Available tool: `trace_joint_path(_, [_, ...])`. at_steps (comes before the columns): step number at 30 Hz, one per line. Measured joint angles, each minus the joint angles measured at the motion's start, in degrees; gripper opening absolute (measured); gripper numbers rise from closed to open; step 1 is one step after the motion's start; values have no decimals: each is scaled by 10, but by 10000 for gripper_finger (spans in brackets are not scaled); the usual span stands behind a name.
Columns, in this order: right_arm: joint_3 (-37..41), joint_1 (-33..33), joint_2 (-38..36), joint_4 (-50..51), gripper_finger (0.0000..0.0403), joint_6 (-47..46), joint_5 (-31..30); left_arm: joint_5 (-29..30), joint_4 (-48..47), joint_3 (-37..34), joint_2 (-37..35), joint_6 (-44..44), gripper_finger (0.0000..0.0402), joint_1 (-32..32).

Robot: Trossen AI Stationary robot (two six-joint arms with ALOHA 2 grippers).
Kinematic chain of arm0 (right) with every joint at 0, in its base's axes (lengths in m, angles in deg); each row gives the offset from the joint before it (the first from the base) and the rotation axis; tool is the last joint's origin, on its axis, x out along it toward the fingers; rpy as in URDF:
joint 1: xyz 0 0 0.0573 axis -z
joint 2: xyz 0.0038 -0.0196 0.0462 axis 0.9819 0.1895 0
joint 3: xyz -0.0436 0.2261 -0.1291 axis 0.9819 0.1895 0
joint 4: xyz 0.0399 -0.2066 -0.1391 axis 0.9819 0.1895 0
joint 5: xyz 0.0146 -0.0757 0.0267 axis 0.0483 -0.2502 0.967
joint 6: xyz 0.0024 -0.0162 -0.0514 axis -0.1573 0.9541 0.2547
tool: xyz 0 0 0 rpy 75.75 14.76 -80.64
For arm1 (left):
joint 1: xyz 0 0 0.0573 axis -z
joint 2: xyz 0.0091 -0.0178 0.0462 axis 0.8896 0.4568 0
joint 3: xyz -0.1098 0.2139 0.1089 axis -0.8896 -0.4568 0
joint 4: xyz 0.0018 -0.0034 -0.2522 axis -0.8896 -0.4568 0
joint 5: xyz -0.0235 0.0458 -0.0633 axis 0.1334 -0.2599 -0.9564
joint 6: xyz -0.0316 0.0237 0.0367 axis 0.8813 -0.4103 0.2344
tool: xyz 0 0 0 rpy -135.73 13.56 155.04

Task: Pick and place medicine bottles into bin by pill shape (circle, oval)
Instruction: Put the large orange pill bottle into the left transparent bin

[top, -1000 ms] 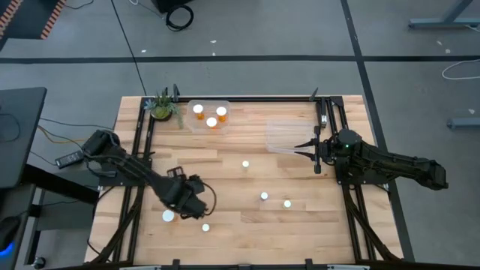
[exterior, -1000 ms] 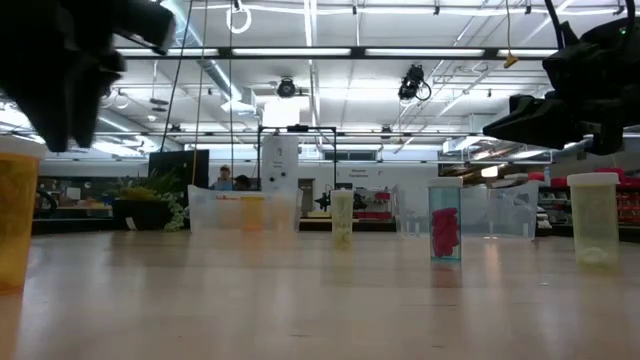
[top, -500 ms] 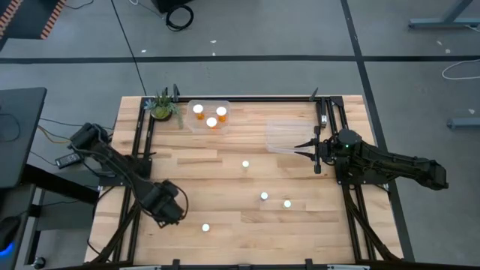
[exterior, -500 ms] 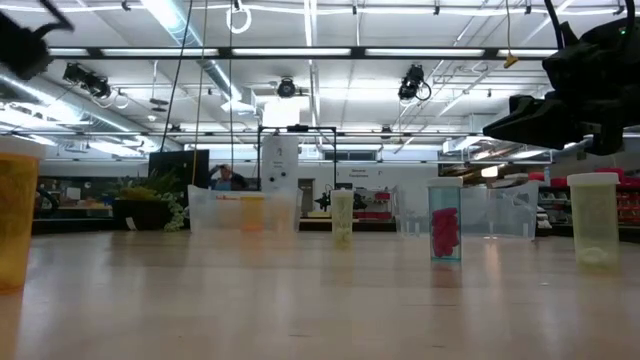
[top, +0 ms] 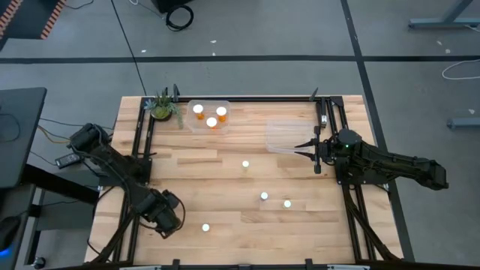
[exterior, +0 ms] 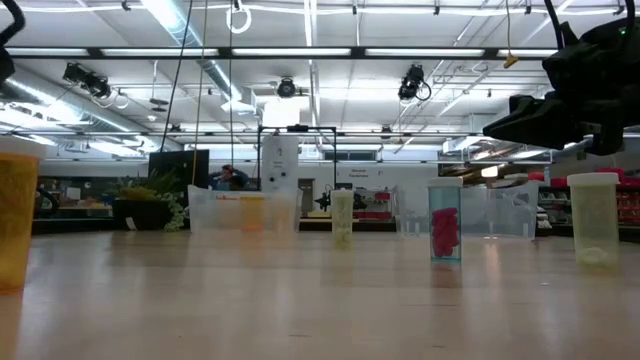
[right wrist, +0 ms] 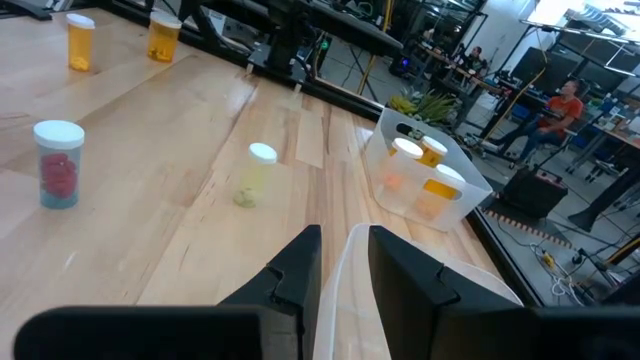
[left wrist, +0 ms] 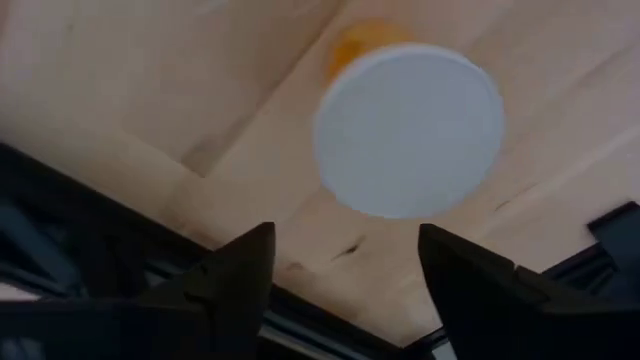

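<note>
The table [top: 225, 161] is seen with bare wood between the scattered bottles; the right gripper [top: 300, 151], fingers partly open, is hung at the clear bin's [top: 285, 136] rim; the left gripper [top: 166, 219], fingers apart, is poised near the table's front-left edge, directly over an orange bottle [left wrist: 408, 128].

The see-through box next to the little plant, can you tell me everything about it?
The clear bin looks like thin see-through plastic, roughly square with rounded corners and an open top. It sits flat on the wooden table near the far edge, right beside the small potted plant. Three orange medicine bottles with white round caps stand upright inside it. Neither arm is near it or touches it.
</note>
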Motion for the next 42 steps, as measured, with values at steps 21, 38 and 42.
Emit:
trace_joint_path(21, [0,0,0,0,93,0,0,99,47,0,42,-25,304,8])
trace_joint_path(38, [0,0,0,0,93,0,0,82,55,0,42,-77,207,-25])
trace_joint_path(42, [0,0,0,0,93,0,0,78,55,0,41,-116,211,-51])
